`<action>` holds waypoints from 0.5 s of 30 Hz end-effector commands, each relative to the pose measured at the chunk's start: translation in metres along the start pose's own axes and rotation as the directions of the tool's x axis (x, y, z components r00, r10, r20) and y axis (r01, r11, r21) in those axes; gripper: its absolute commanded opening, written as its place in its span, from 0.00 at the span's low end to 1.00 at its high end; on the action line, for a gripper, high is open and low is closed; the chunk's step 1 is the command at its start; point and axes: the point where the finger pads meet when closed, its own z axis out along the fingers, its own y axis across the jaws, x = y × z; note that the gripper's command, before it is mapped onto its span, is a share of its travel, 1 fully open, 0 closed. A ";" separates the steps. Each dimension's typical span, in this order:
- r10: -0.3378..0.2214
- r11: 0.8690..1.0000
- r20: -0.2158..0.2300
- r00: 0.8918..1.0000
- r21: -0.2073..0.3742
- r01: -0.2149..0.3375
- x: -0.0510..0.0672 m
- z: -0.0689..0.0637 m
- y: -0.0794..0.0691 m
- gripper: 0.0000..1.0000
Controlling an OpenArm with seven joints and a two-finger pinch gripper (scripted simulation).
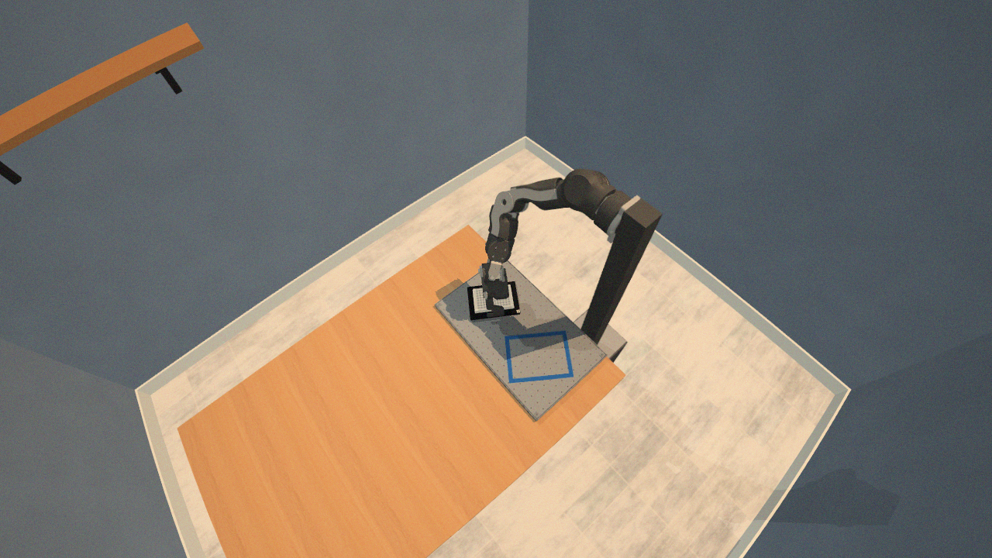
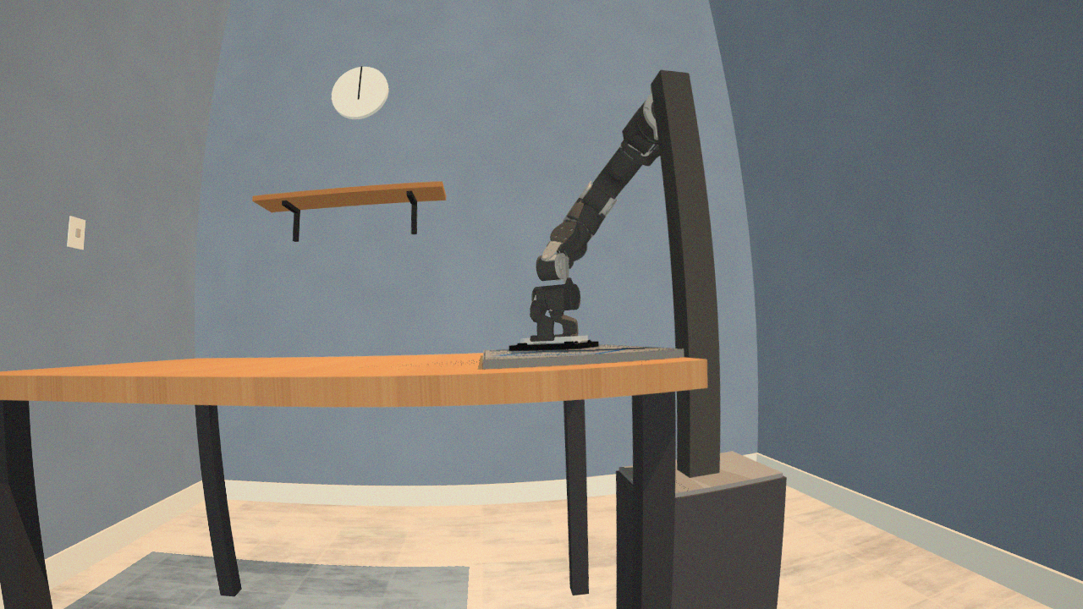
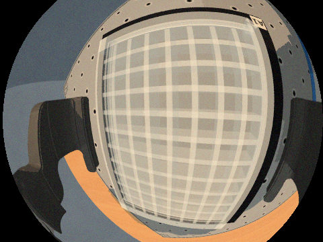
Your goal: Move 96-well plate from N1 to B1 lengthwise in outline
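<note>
The gripper (image 3: 180, 148) hangs low over the 96-well plate (image 3: 184, 126), which sits flat and right way up in the black plate nest N1 (image 3: 274, 94) at one end of the perforated grey deck (image 1: 485, 339). The fingers are apart and hold nothing: in the wrist view the left finger (image 3: 67, 134) stands just outside the plate's left long side and the right finger (image 3: 303, 139) just outside the nest's right rail, both clear of the plate. To the plate's right along the deck, well apart, lies the blue taped outline B1 (image 1: 509, 360), with nothing in it.

The step in hand appears to be the final descent to grasp. Done well, the fingers would probably drop evenly until they flank the plate's side walls below its top rim but above the nest's frame, then close squarely across the short width so the plate does not twist. The plate looks slightly off-centre toward the left finger; centring first should avoid nudging it against the nest. A straight lift before any sideways travel toward the outline seems wise.
</note>
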 end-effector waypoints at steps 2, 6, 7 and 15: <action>0.002 1.000 0.003 1.000 0.008 -0.002 -0.001 0.000 -0.002 0.77; 0.002 1.000 0.003 1.000 0.008 -0.002 -0.001 0.000 -0.002 0.77; 0.002 1.000 0.003 1.000 0.008 -0.002 -0.001 0.000 -0.002 0.77; 0.001 1.000 0.001 1.000 -0.001 -0.001 0.000 0.000 0.000 0.50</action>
